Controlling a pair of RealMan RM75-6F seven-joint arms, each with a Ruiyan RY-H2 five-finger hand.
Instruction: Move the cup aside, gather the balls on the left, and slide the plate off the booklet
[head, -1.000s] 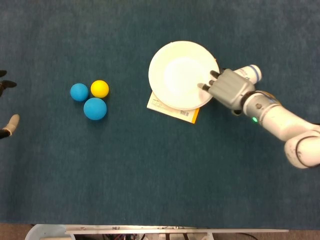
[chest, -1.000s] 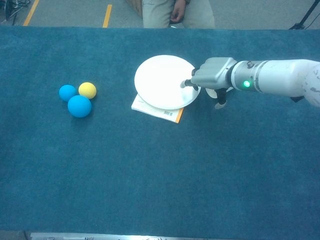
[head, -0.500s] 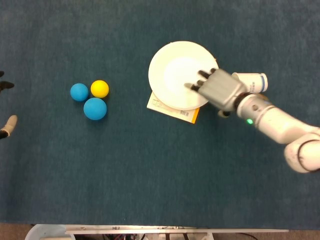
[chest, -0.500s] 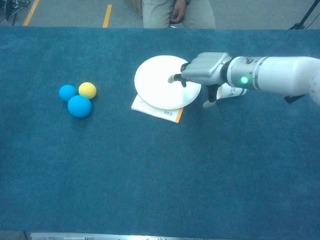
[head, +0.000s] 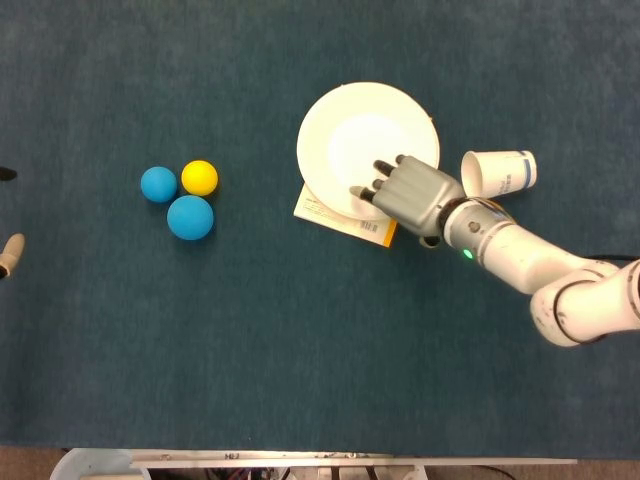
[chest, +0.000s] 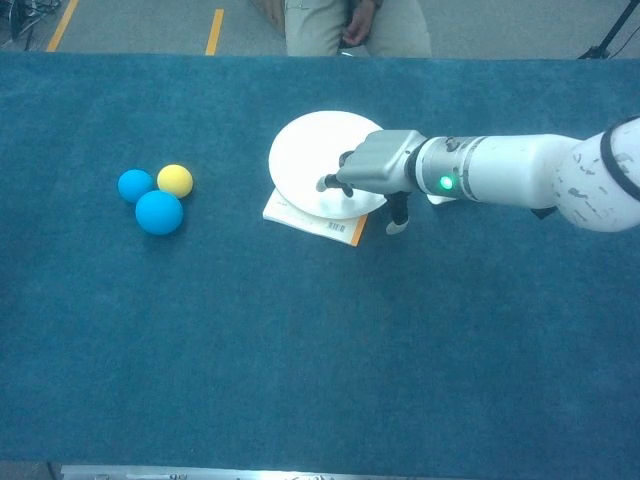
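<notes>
Nearest you, your right hand (head: 408, 192) reaches palm down over the round white plate (head: 350, 130), fingers slanting down with the tips at its lower part and gripping nothing, while that plate sits on the thin orange-edged booklet (head: 375, 231), only the booklet's near strip showing. The plate looks stiff, light and slick, so I judge you should keep the fingertips pressed inside the rim and drag, since the booklet may ride along on the teal cloth (head: 300, 340). Farther out, the white paper cup (head: 500, 172) lies on its side at the plate's 3 o'clock, the three foam balls (head: 188, 196), two blue and one yellow, cluster touching at 9 o'clock, and of your left hand (head: 8, 255) only fingertips show, so I cannot tell its state.
</notes>
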